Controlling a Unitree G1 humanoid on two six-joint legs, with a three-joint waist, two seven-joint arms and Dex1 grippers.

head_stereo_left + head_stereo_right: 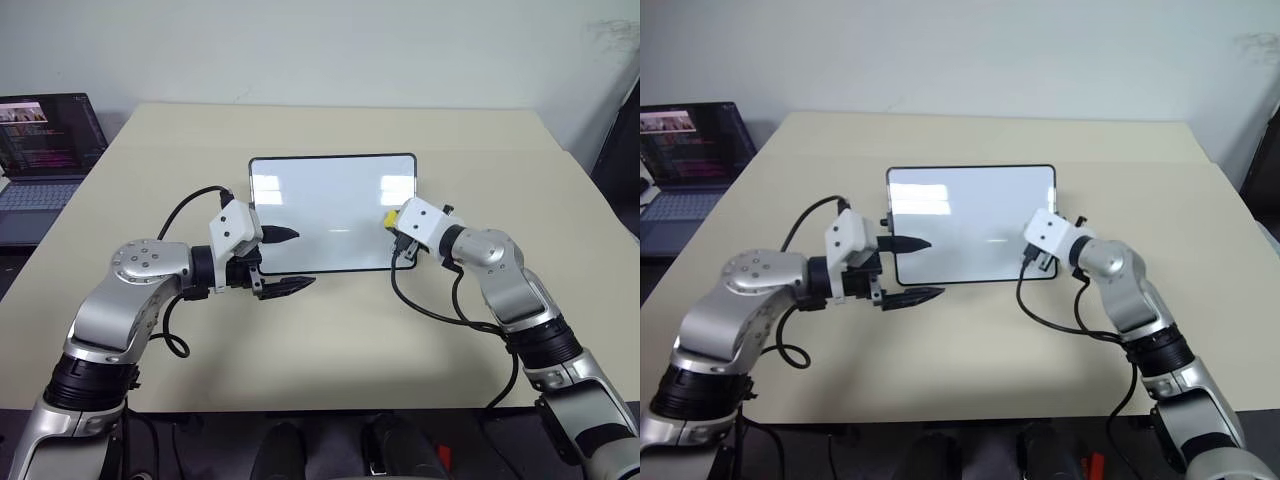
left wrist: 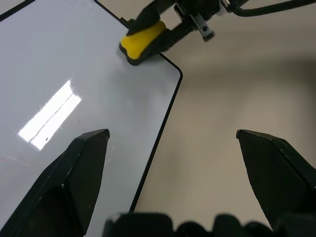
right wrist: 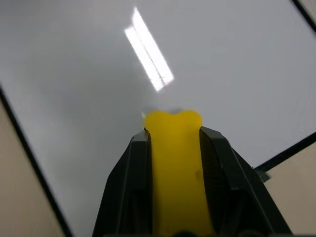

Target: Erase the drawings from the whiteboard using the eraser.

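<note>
A: At the far left edge, what stands off the table?
B: An open laptop (image 1: 45,150); then the left gripper (image 1: 283,262), fingers spread wide, over the whiteboard's (image 1: 330,200) near-left corner on the beige table (image 1: 330,330)

A: And rightward?
B: The right gripper (image 3: 174,148) clamped on the yellow eraser (image 1: 390,217), pressed at the board's right edge; its cable (image 1: 425,305) loops below

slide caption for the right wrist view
Right pincer shut on yellow oblong eraser, pressed to glossy white black-framed whiteboard.
</note>
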